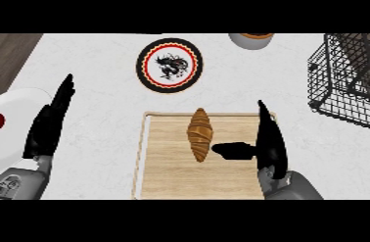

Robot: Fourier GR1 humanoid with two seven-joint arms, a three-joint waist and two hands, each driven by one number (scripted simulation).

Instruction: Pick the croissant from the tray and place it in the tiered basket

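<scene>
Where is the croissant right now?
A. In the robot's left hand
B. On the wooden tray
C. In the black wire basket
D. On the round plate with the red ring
B: the croissant lies on the wooden tray, beside the right hand, which is open and not holding it.

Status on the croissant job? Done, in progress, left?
Done: nothing; the croissant lies on the tray. In hand: the right hand is open beside it, thumb toward it, no contact visible. The left hand rests open at left. Left: grasp, lift, place in the tiered basket.
</scene>
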